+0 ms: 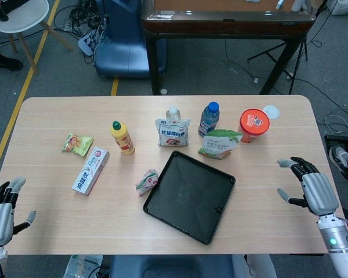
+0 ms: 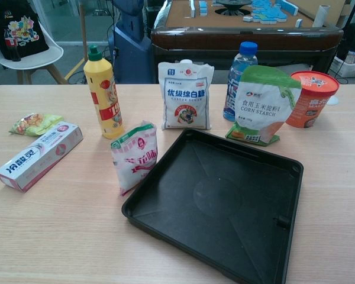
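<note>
Head view: both robot hands rest empty at the near corners of the worktop (image 1: 267, 191), fingers spread, well apart from the goods.

Left robot hand (image 1: 1, 215) is nearest the toothpaste box (image 1: 91, 171), beside a yellow snack packet (image 1: 77, 144). Right robot hand (image 1: 311, 188) hovers near the right edge, closest to the black tray (image 1: 188, 196). Behind the tray stand a corn starch bag (image 2: 259, 105), water bottle (image 2: 239, 76), red cup (image 2: 311, 98), white sugar bag (image 2: 185, 94) and yellow squeeze bottle (image 2: 103, 94); a small white pouch (image 2: 134, 157) is just beside the tray's left rim.
</note>
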Controlling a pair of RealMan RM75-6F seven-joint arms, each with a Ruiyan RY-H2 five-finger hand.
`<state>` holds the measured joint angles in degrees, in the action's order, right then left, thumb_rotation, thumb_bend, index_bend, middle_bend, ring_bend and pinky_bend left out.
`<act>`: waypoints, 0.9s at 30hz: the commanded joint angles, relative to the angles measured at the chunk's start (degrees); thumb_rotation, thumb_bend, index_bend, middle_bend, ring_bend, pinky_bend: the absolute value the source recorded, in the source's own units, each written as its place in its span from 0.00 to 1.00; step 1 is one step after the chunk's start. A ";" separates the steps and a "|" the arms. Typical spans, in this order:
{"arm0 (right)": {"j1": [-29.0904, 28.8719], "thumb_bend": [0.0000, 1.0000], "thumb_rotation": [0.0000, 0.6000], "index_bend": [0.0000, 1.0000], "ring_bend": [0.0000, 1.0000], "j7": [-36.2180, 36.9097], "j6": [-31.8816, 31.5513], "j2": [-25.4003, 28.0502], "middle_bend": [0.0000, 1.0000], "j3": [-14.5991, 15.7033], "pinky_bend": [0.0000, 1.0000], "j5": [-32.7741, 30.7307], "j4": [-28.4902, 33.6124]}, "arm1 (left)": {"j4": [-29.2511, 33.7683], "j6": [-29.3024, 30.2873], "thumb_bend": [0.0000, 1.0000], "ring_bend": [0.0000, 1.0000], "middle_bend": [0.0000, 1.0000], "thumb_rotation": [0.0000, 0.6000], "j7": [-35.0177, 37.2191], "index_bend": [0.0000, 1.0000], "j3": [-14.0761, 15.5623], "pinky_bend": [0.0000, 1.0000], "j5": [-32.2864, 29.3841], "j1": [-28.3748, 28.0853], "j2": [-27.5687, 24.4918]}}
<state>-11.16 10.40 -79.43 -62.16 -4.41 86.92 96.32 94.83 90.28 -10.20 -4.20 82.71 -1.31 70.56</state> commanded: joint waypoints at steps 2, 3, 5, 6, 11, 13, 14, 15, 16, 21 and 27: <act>0.01 0.24 1.00 0.25 0.16 0.09 0.00 -0.01 0.32 0.01 0.20 0.02 -0.05 | 0.07 -0.14 0.22 0.09 0.14 1.00 0.15 0.13 0.16 0.13 0.14 0.00 -0.01; 0.03 0.24 1.00 0.25 0.16 0.12 -0.07 -0.01 0.32 -0.01 0.20 0.04 -0.06 | 0.14 -0.17 0.22 0.09 0.14 1.00 0.35 0.13 0.21 0.13 0.26 -0.01 -0.04; 0.08 0.24 1.00 0.25 0.16 0.20 -0.32 0.03 0.32 -0.07 0.20 0.17 -0.05 | 0.22 -0.17 0.22 0.09 0.14 1.00 0.90 0.13 0.35 0.13 0.59 0.01 -0.17; 0.10 0.24 1.00 0.25 0.16 0.24 -0.43 0.07 0.32 -0.12 0.20 0.20 -0.04 | 0.28 -0.25 0.22 0.09 0.14 1.00 1.13 0.13 0.39 0.13 0.66 -0.01 -0.27; 0.37 0.24 1.00 0.25 0.16 -0.11 -1.49 0.16 0.32 -0.79 0.20 -0.27 0.22 | 0.87 -0.63 0.22 0.09 0.14 1.00 2.69 0.13 0.44 0.13 1.26 -0.29 -0.85; 0.61 0.24 1.00 0.25 0.16 -0.57 -2.33 0.11 0.32 -1.40 0.20 -0.89 0.49 | 1.45 -1.30 0.22 0.09 0.14 1.00 4.66 0.13 0.51 0.13 1.85 -0.71 -1.27; 0.71 0.24 1.00 0.25 0.16 -0.71 -2.59 0.18 0.32 -1.63 0.20 -1.19 0.68 | 1.75 -1.76 0.22 0.09 0.14 1.00 5.65 0.13 0.54 0.13 2.11 -0.99 -1.56; 0.80 0.24 1.00 0.25 0.16 -0.74 -2.81 0.37 0.32 -1.93 0.20 -1.59 1.06 | 2.21 -2.54 0.22 0.10 0.14 1.00 7.00 0.13 0.55 0.13 2.44 -1.48 -1.97; 0.83 0.24 1.00 0.25 0.16 -0.63 -2.88 0.62 0.32 -2.13 0.20 -1.83 1.41 | 2.64 -3.27 0.22 0.10 0.14 1.00 8.19 0.13 0.57 0.13 2.75 -1.94 -2.32; 1.03 0.24 1.00 0.25 0.16 -0.79 -3.93 1.93 0.32 -3.56 0.20 -3.05 2.83 | 4.76 -9.25 0.22 0.13 0.14 1.00 16.87 0.13 0.53 0.13 4.46 -5.80 -4.02; 1.46 0.24 1.00 0.25 0.16 -1.25 -4.74 2.81 0.32 -4.32 0.20 -3.89 4.16 | 3.82 -17.70 0.22 0.14 0.14 1.00 22.02 0.13 -0.17 0.14 4.40 -11.63 -3.35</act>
<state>-9.76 9.17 -84.15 -59.44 -8.70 83.09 100.38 98.90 75.56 9.65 -3.99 86.93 -10.42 67.01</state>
